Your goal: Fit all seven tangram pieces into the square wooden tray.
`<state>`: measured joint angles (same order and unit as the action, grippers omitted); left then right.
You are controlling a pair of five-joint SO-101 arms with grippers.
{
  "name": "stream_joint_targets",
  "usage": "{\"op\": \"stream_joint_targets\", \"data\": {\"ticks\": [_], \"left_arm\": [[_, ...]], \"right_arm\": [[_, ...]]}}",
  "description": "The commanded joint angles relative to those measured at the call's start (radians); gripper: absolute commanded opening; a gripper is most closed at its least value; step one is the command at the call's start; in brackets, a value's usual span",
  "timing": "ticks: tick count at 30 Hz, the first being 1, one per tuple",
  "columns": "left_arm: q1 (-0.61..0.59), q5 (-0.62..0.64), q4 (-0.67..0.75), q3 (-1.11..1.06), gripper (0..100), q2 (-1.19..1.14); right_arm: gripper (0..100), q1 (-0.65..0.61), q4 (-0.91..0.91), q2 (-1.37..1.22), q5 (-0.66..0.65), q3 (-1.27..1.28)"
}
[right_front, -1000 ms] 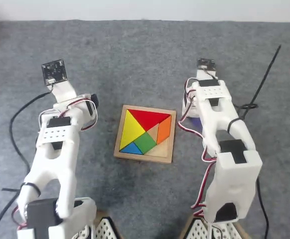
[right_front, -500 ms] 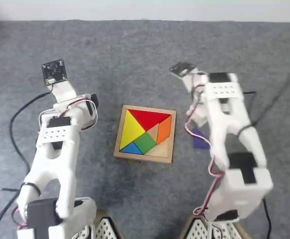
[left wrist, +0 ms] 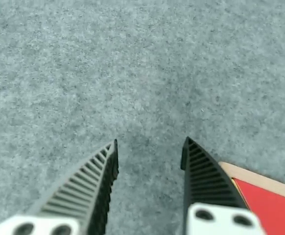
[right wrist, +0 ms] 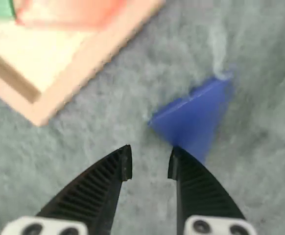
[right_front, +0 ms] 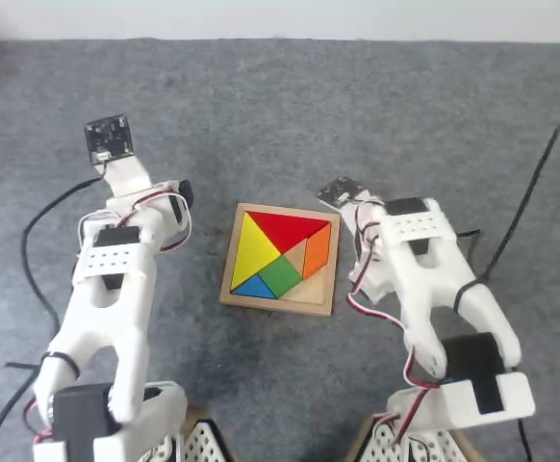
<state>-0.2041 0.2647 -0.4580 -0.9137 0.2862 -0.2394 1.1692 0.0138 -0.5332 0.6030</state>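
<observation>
Your right hand (right wrist: 150, 161) is narrowly parted and empty, the blue piece (right wrist: 194, 117) just ahead of its fingertips, the tray (right wrist: 83, 76) beyond. Your left hand (left wrist: 150, 152), wider apart and empty, sits beside the tray's corner.

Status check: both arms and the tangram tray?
Left gripper open over mat by tray corner. Right gripper open, loose blue piece just ahead of its jaws, outside tray. Tray has bare gaps. Nothing blocking.
</observation>
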Motion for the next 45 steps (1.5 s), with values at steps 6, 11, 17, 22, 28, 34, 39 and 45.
{"op": "stream_joint_targets", "data": {"ticks": [6, 11, 17, 22, 28, 34, 39, 45], "left_arm": [[0.008, -0.014, 0.025, 0.007, 21, 0.034], [0.008, -0.014, 0.025, 0.007, 21, 0.034], [0.009, -0.014, 0.025, 0.007, 21, 0.034], [0.009, -0.014, 0.025, 0.007, 21, 0.034], [0.009, -0.014, 0.025, 0.004, 21, 0.034], [0.009, -0.014, 0.025, 0.004, 21, 0.034], [0.009, -0.014, 0.025, 0.005, 21, 0.034], [0.009, -0.014, 0.025, 0.005, 21, 0.034]], "right_arm": [[14.8, -0.048, -0.097, 0.031, 0.052, 0.008], [14.9, -0.047, -0.076, 0.044, 0.061, 0.012], [15.4, -0.067, -0.013, 0.173, 0.144, 0.012], [29.6, -0.070, -0.048, 0.208, 0.158, 0.009], [31.4, -0.068, -0.180, 0.036, 0.183, 0.006], [31.4, -0.070, -0.237, -0.070, 0.203, -0.006], [31.4, -0.033, -0.242, -0.071, 0.233, -0.006], [31.4, -0.005, -0.265, -0.073, 0.351, -0.018]]}}
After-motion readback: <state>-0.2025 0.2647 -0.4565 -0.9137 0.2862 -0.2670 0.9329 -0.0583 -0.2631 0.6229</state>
